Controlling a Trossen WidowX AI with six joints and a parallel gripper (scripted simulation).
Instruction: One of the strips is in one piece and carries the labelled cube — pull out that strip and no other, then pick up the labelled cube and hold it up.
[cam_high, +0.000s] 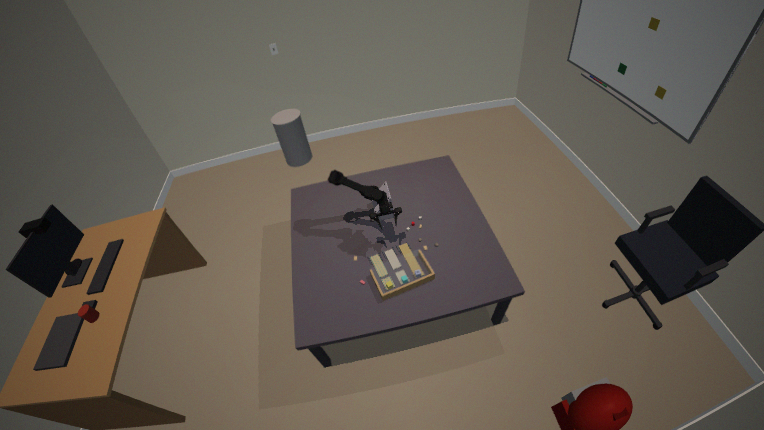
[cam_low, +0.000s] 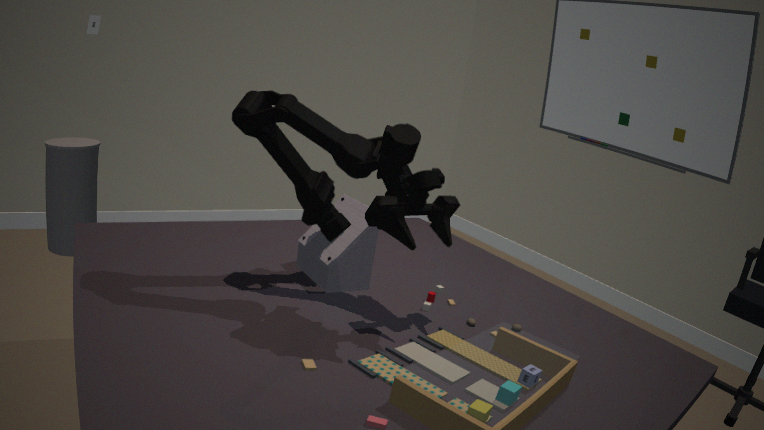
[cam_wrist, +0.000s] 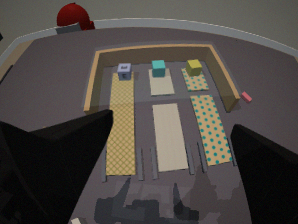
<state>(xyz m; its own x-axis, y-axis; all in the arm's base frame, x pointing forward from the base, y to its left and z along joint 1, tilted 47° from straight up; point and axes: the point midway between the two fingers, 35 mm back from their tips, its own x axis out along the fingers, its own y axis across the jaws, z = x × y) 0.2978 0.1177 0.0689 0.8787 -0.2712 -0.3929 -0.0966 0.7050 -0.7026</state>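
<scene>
A yellow cross-hatched strip (cam_high: 410, 258) (cam_low: 475, 352) (cam_wrist: 121, 130) runs unbroken to the labelled lavender cube (cam_high: 418, 273) (cam_low: 530, 375) (cam_wrist: 124, 71), which sits on its far end. The plain cream strip (cam_high: 392, 258) (cam_low: 431, 361) (cam_wrist: 169, 137) has a gap before its far piece, which bears a teal cube (cam_high: 404, 278) (cam_low: 508, 392) (cam_wrist: 158, 68). The dotted strip (cam_high: 379, 264) (cam_low: 403, 374) (cam_wrist: 211, 130) is also parted; a yellow cube (cam_high: 389, 284) (cam_low: 480, 409) (cam_wrist: 194, 67) sits on its far piece. My gripper (cam_high: 389, 222) (cam_low: 431, 247) (cam_wrist: 175, 124) is open and empty, above the table short of the strips.
A low wooden wall (cam_high: 409, 285) (cam_low: 545, 396) (cam_wrist: 155, 48) stands around the cubes on three sides, open toward the arm. Dark rails flank the strips' near ends. Small bits, including a red one (cam_high: 413, 223) (cam_low: 430, 296) and a pink block (cam_high: 362, 282) (cam_low: 376, 421) (cam_wrist: 246, 97), lie on the table.
</scene>
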